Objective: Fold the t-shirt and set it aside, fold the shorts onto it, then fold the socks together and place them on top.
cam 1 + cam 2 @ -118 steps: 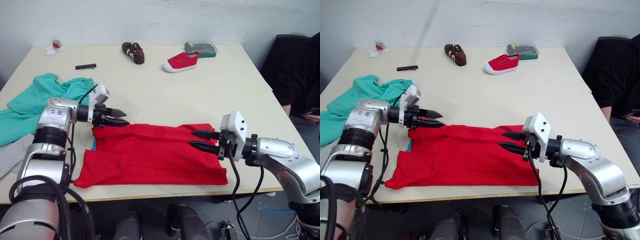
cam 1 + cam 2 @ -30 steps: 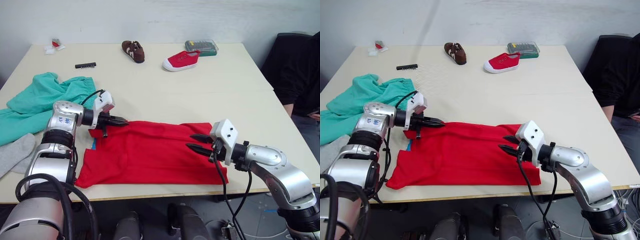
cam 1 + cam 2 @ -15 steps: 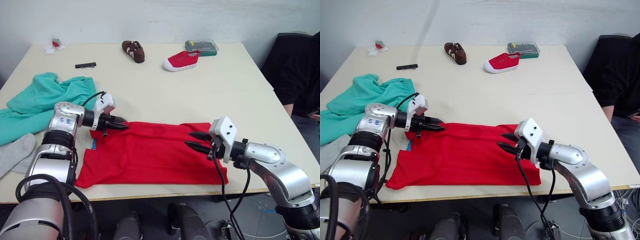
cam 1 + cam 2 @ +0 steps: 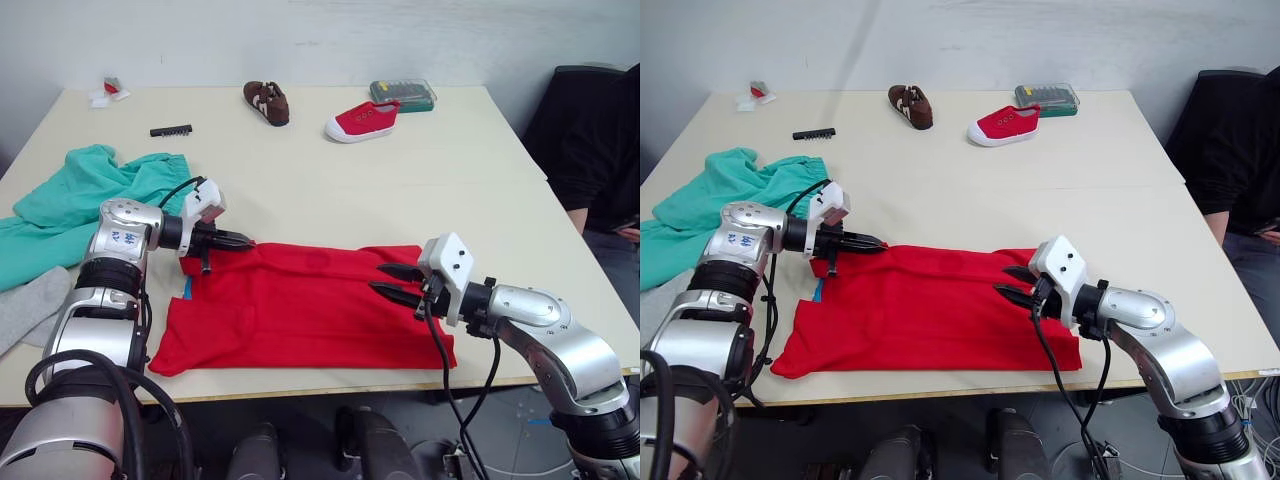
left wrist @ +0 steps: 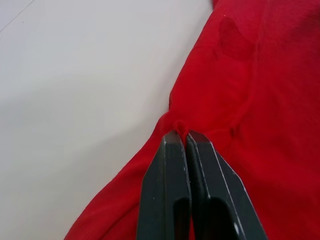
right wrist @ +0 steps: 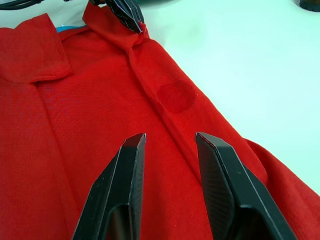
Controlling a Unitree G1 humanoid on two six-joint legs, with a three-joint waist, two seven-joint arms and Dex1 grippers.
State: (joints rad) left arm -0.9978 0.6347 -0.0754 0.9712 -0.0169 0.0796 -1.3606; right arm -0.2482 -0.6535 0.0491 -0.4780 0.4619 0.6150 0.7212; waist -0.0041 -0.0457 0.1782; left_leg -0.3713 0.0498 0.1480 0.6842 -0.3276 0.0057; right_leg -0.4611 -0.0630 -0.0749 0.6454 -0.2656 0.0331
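Observation:
The red t-shirt (image 4: 300, 310) lies spread flat near the table's front edge. My left gripper (image 4: 240, 241) is at its far left edge, shut on a small pucker of the red cloth (image 5: 181, 131). The cloth creases toward that pinch in the right wrist view, where the left gripper (image 6: 127, 15) also appears. My right gripper (image 4: 390, 281) hovers open just over the shirt's right part, its fingers (image 6: 125, 170) apart with nothing between them. The teal shorts (image 4: 90, 195) lie crumpled at the left. A grey sock (image 4: 25, 305) rests in front of them at the table's left edge.
At the back of the table (image 4: 400, 190) are a brown shoe (image 4: 266, 103), a red shoe (image 4: 361, 122), a green box (image 4: 402, 95) and a black strip (image 4: 171, 130). A person in black (image 4: 600, 150) sits to the right.
The left gripper's fingers closed on the shirt's far left edge. The right gripper lowered slightly and stays open.

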